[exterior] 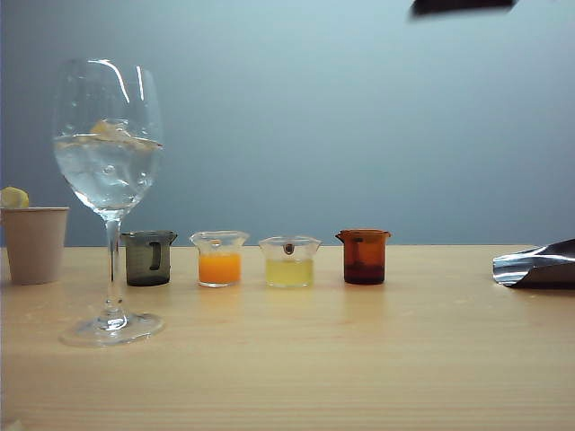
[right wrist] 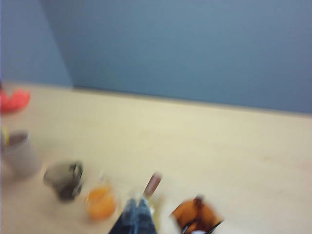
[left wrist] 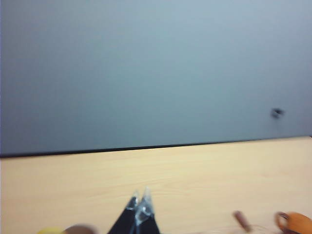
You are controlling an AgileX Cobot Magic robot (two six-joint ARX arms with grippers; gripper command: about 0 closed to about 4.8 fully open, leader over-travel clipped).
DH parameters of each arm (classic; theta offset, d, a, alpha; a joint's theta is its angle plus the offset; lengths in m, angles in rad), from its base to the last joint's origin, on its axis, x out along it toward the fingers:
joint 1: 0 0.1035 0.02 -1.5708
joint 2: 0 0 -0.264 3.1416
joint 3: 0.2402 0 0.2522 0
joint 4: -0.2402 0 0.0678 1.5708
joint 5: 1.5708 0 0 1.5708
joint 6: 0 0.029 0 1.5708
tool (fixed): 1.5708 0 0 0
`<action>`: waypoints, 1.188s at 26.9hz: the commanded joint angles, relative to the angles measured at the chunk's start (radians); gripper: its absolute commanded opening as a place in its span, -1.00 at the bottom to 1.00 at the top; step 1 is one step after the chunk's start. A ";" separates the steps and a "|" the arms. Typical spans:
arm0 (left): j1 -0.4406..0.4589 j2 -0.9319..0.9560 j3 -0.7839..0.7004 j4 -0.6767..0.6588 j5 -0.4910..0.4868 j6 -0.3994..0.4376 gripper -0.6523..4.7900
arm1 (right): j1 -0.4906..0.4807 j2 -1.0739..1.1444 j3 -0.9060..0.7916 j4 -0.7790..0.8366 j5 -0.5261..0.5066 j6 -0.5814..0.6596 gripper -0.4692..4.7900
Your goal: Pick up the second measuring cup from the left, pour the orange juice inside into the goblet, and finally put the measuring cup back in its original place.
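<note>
Holding orange juice (exterior: 219, 268), the second measuring cup (exterior: 219, 259) stands beside goblet (exterior: 110, 193).

Exterior view: even, soft, cool light; sharp focus. Bright streaks of glare on the goblet (exterior: 108, 135) bowl; faint reflections under the beakers on the table (exterior: 359, 359). Left wrist view: soft all over, the left gripper (left wrist: 139, 210) fingers smeared, objects beside them blurred. Right wrist view: heavy motion blur; the orange juice (right wrist: 101, 202) just beside the right gripper (right wrist: 137, 214) fingers a smudge.

paper cup (exterior: 34, 244), grey beaker (exterior: 148, 259), amber beaker (exterior: 364, 257)
</note>
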 commanded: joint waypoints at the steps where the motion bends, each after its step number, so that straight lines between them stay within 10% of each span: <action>1: -0.069 0.022 0.016 0.002 -0.040 0.026 -0.78 | 0.055 0.101 0.004 0.090 -0.005 -0.005 -0.84; 19: -0.105 0.026 0.016 -0.433 -0.008 0.072 -0.78 | 0.218 0.729 0.041 0.553 -0.048 0.024 -0.84; 25: -0.105 -0.008 0.016 -0.397 -0.012 0.131 -0.78 | 0.218 0.888 0.165 0.553 -0.048 0.024 -0.83; 32: -0.105 -0.009 0.016 -0.416 -0.013 0.145 -0.78 | 0.218 0.972 0.252 0.554 -0.048 0.023 0.71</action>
